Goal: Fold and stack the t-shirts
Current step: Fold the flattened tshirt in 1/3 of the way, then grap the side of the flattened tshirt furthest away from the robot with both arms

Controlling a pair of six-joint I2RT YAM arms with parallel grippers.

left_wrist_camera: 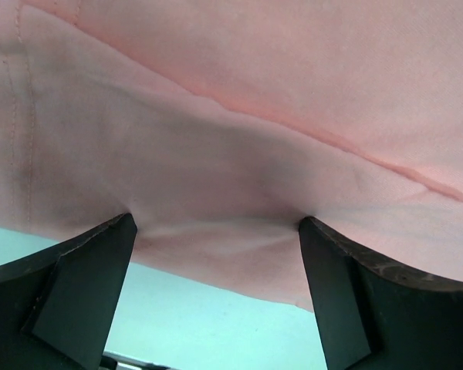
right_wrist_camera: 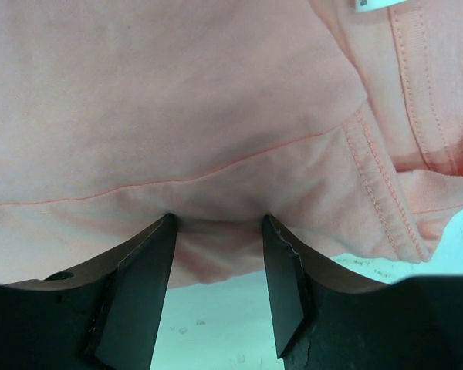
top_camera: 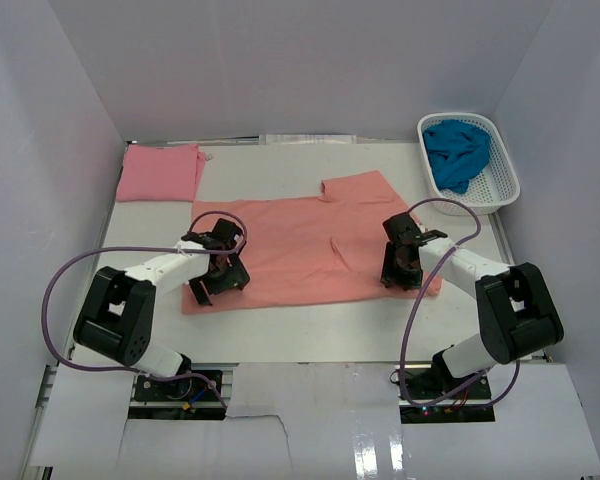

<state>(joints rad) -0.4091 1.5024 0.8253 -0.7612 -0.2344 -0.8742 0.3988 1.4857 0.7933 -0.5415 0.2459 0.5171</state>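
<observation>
Salmon-orange t-shirt (top_camera: 300, 250): lay spread flat at centre frame on the white table (top_camera: 310, 325).
Left gripper (left_wrist_camera: 216, 225): jaws stood wide apart, tips touching the shirt's lower left edge, nothing held.
Right gripper (right_wrist_camera: 218, 220): jaws stood partly apart at the shirt's lower right edge, not clamped.
Pink t-shirt (top_camera: 160, 172): folded, upper left.
Teal-blue t-shirt (top_camera: 457, 152): crumpled inside the white lattice basket (top_camera: 508, 185), upper right.

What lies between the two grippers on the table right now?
Only the spread orange shirt; the top view shows nothing else between left gripper and right gripper.
</observation>
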